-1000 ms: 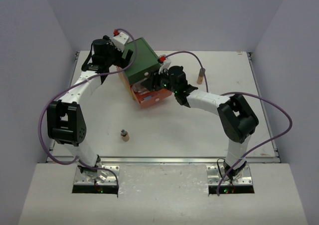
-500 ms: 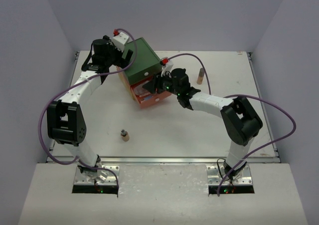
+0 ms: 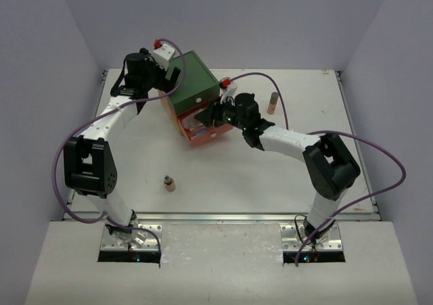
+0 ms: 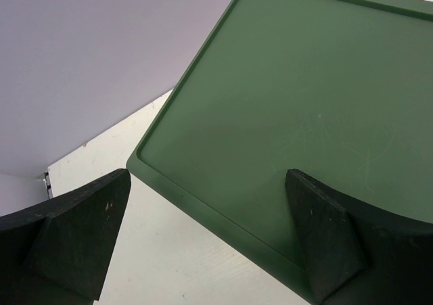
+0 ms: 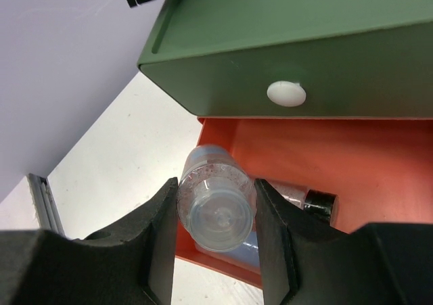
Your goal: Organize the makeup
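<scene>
My right jaws, pinching a clear bottle (image 5: 215, 214), have advanced over the open orange drawer (image 5: 406, 163), so release looks due; left jaws spread

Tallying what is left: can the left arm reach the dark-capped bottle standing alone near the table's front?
Likely yes: the left gripper is open and empty by the green box, and the bottle stands alone on bare table near that arm.
</scene>
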You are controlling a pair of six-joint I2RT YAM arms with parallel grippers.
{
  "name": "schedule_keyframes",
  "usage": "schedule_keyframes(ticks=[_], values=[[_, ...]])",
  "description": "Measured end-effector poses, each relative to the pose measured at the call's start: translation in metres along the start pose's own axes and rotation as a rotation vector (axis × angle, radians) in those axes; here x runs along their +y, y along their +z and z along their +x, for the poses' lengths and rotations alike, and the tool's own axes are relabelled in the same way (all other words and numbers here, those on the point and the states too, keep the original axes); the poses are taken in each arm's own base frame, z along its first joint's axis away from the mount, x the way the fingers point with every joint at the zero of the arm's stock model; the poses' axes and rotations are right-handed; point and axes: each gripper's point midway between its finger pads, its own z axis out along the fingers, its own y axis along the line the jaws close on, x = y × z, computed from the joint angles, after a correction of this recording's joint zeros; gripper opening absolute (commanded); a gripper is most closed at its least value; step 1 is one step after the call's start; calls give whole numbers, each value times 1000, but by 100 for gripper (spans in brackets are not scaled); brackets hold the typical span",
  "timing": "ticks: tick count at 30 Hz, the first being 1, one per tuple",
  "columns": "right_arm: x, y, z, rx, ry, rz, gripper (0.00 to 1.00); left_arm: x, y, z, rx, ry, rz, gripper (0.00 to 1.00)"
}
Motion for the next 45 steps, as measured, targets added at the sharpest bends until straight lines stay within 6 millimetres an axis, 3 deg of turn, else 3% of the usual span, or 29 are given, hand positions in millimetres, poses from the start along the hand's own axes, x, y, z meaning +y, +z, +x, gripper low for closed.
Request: schedule_keyframes(ticks=[11,19,22,24,26,32,36,38,41,45], values=[[-4,1,-4,-15,-2,5,9,0,0,0,-1,0,0,100],[-28,28,10,17,14,34,12,0,0,0,-2,0,0,100],[-35,35,19,44,24,45,25,0,0,0,-3,0,-1,100],[-36,37,19,49,24,47,42,0,0,0,-3,0,-1,100],[-37,37,17,52,19,58,53,0,0,0,-3,0,-1,100],[-56,34,19,85,18,145,62,0,1,0,-4,0,0,100],[-75,31,9,119,-4,224,64,0,1,0,-5,0,0,100],[-80,34,-6,125,-39,245,64,0,1,0,-5,0,0,100],[-82,34,-26,148,-106,263,63,0,1,0,-6,1,-4,100],[-81,29,-34,192,-180,262,63,0,1,0,-6,1,-3,100]])
